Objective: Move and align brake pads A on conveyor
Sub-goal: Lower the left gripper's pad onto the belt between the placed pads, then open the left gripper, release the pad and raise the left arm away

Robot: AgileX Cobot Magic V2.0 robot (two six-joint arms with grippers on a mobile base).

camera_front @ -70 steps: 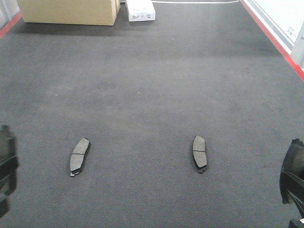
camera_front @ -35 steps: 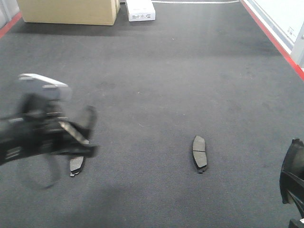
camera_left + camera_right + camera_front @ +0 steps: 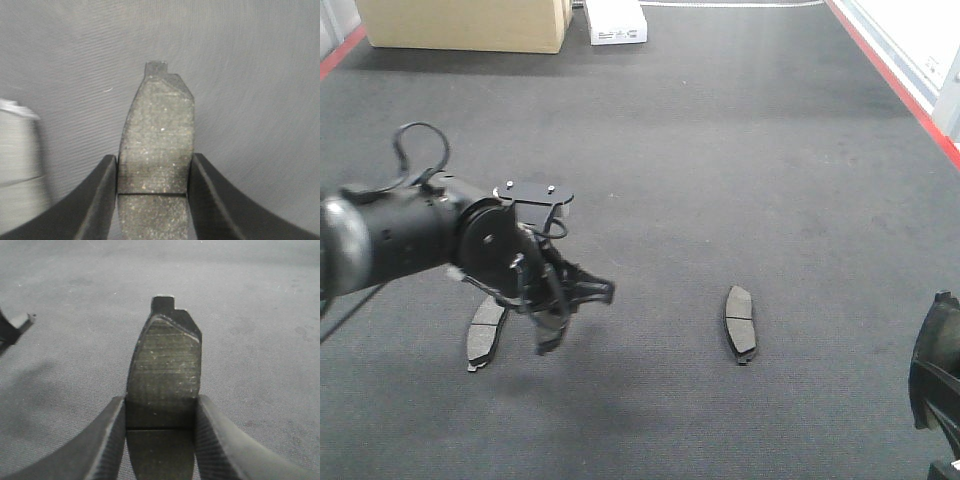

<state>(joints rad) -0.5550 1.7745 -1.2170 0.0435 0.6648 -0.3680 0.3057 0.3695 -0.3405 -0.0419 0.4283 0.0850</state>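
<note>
Partly, the left pincer [image 3: 563,318] hides one brake pad [image 3: 485,331].

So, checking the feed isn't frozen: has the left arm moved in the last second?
Yes. The left gripper swung in from the left edge, now beside the left-hand brake pad on the conveyor.

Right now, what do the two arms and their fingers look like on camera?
The left arm is glossy black and round-bodied, with a thin black cable looping above it and a flat black plate carrying two pale screw heads. The left gripper has curved matte black fingers. The right gripper shows only as black ribbed plastic at the frame edge; its fingers are black, with a curved brake pad between them.
</note>
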